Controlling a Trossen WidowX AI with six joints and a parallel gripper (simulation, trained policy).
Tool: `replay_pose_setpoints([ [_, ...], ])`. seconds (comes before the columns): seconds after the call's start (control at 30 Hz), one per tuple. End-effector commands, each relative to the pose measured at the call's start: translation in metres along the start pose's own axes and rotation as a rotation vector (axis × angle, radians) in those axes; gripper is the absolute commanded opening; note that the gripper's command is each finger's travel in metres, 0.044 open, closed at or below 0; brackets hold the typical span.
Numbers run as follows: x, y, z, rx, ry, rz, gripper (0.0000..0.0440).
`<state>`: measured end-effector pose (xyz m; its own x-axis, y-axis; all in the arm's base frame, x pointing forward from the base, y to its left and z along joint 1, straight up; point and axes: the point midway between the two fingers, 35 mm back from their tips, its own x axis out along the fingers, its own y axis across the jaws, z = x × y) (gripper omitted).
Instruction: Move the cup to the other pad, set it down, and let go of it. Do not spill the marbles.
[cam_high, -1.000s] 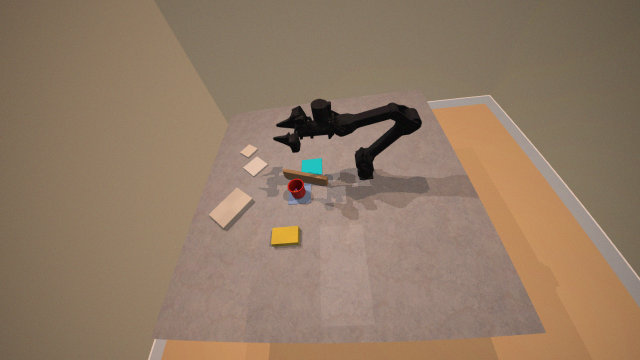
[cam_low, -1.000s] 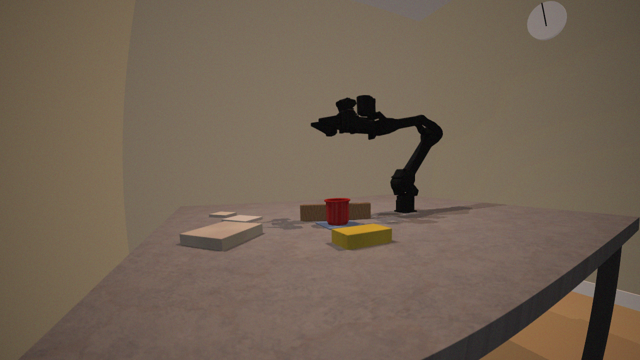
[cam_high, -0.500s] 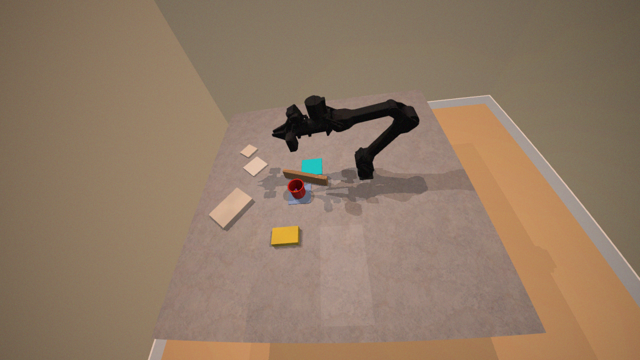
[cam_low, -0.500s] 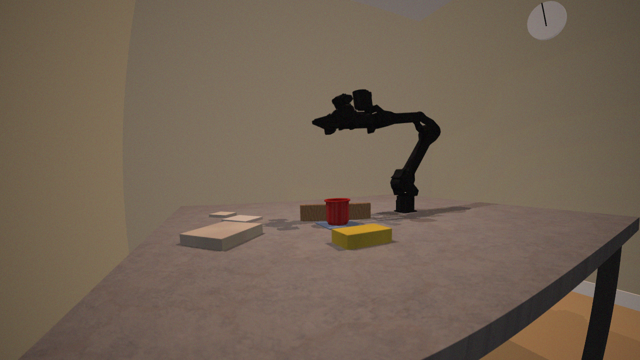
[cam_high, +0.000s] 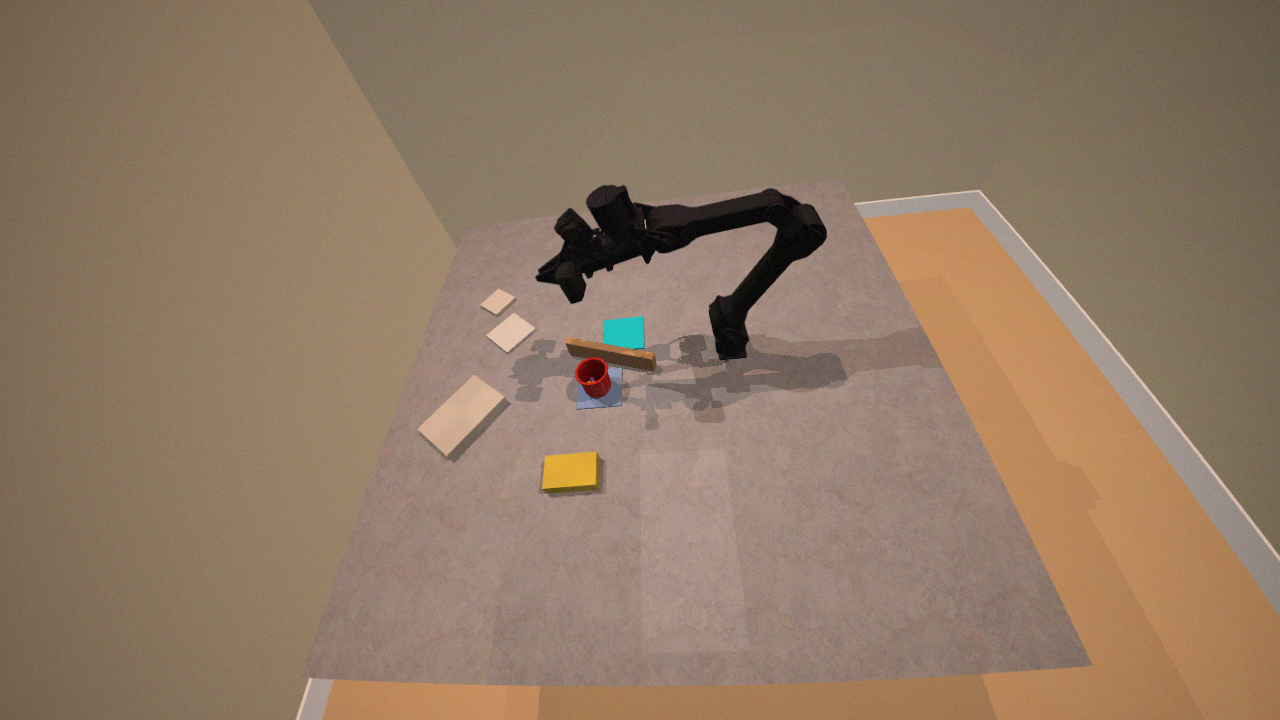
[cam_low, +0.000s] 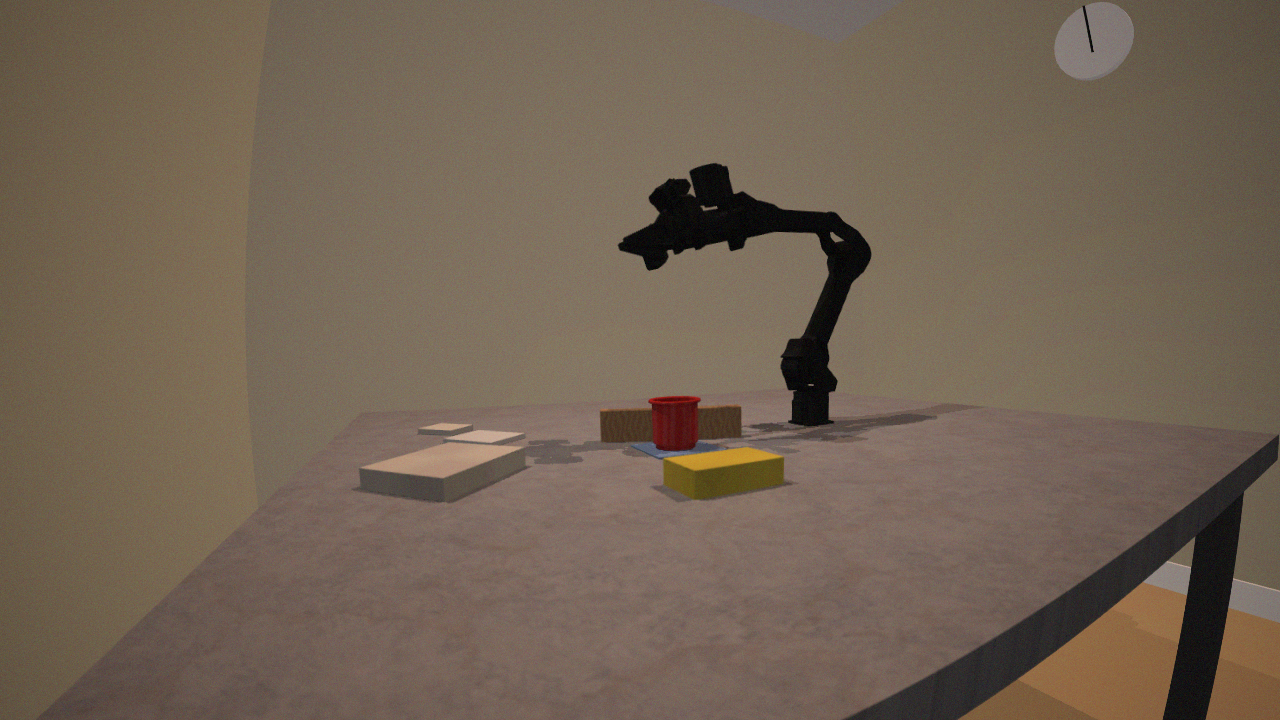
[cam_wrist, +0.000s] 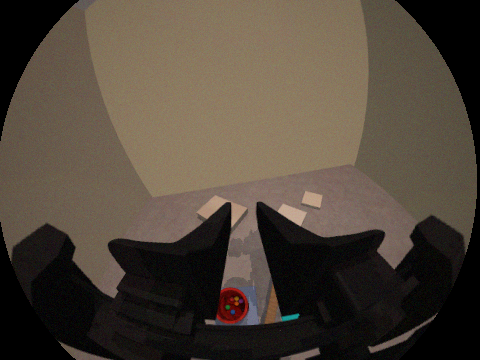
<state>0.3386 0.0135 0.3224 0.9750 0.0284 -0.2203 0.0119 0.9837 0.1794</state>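
The red cup (cam_high: 596, 388) (cam_low: 674, 426) (cam_wrist: 220, 318) stands upright on the blue pad (cam_high: 614, 399) (cam_low: 646, 450) (cam_wrist: 252, 306). Several small coloured marbles (cam_wrist: 234, 306) lie inside it. The cyan pad (cam_high: 624, 332) (cam_wrist: 290, 317) lies behind the wooden bar and bears nothing; it is hidden in the exterior view. My gripper (cam_high: 539, 274) (cam_low: 621, 245) (cam_wrist: 243, 207) is in the air, high above the table and away from the cup, pointing toward the far wall and slightly down. Its fingers stand a narrow gap apart with nothing between them.
A wooden bar (cam_high: 626, 357) (cam_low: 626, 426) (cam_wrist: 271, 307) stands between the two pads, close behind the cup. A yellow block (cam_high: 571, 471) (cam_low: 729, 472) lies in front. A large beige slab (cam_high: 463, 416) (cam_low: 447, 470) and two small pale slabs (cam_high: 511, 332) (cam_high: 497, 301) lie to the left.
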Motion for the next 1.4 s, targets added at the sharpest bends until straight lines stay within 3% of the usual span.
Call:
replay_pose_setpoints([
  [0.0, 0.004, 0.004, -0.001, 0.032, 0.037, 0.008, 0.0102],
  [0.73, 0.021, 0.027, -0.011, 0.268, 0.307, -0.021, 0.0120],
  [1.37, 0.030, 0.043, -0.032, 0.469, 0.558, -0.131, 0.0122],
])
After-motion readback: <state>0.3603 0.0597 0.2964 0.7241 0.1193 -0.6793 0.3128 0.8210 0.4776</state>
